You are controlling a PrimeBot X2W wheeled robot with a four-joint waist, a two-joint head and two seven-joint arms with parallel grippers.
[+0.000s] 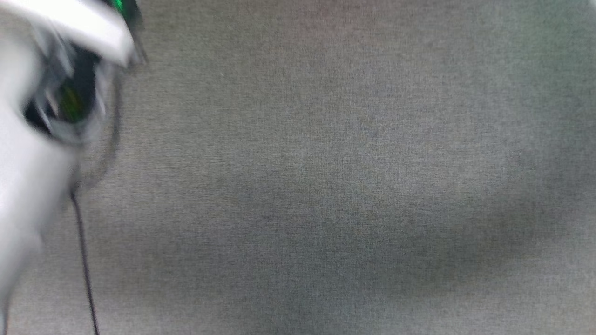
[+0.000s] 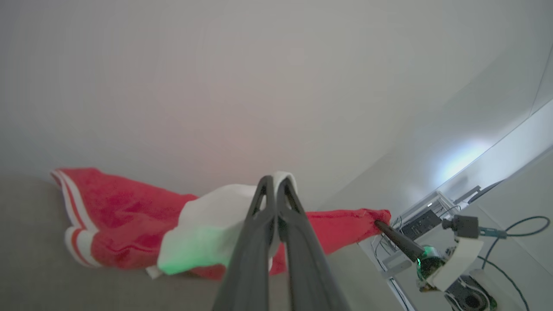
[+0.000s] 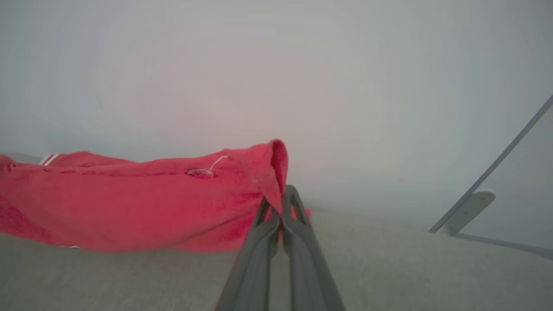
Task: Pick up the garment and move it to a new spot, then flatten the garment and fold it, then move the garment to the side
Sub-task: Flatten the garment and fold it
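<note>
The garment (image 2: 125,211) is a red shirt with a white sleeve (image 2: 203,220) and red-and-white stripe trim, stretched low over the grey fabric surface (image 2: 65,285). My left gripper (image 2: 275,181) is shut on the white sleeve's edge. In the same left wrist view, my right gripper (image 2: 379,224) pinches the far red corner. In the right wrist view the right gripper (image 3: 280,204) is shut on a raised red edge of the garment (image 3: 129,203), which sags to the left. The head view has a blurred pale arm (image 1: 28,139) at the left edge.
A plain pale wall (image 2: 259,86) rises behind the surface. Cables and a power strip (image 2: 425,222) lie off its right end. A thin grey bar with a foot (image 3: 473,205) stands at the right. A black cable (image 1: 84,260) crosses the grey surface (image 1: 326,186).
</note>
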